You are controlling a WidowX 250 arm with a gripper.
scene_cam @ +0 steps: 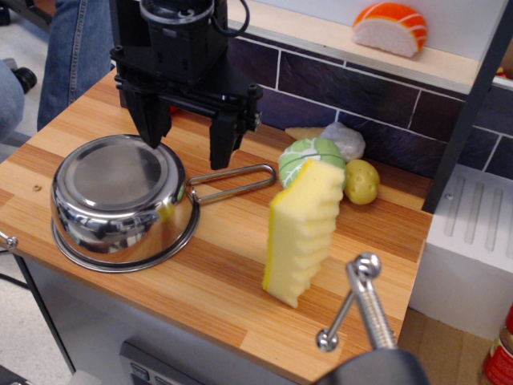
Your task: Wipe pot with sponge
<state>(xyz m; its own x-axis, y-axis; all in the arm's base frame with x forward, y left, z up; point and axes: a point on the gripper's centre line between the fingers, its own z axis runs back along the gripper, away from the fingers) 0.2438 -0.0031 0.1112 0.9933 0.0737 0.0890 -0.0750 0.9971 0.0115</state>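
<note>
The pot [120,196] lies upside down on the wooden counter at the left, its flat base up, and its wire-loop handle [236,180] points right. The sponge [303,233] stands on end in the middle of the counter, wavy face toward the right, a bright yellow layer on its left side. My gripper [190,143] hangs open and empty over the pot's far rim. Its left finger [154,120] is just above the base and its right finger [224,136] is above the handle's root. The sponge is apart from the gripper, to its right.
A round green cabbage [309,156], a small potato [361,181] and a grey-white lump [346,138] lie behind the sponge by the dark tiled wall. An orange and white toy [391,28] sits on the ledge. A metal clamp [361,305] juts up at the counter's front edge.
</note>
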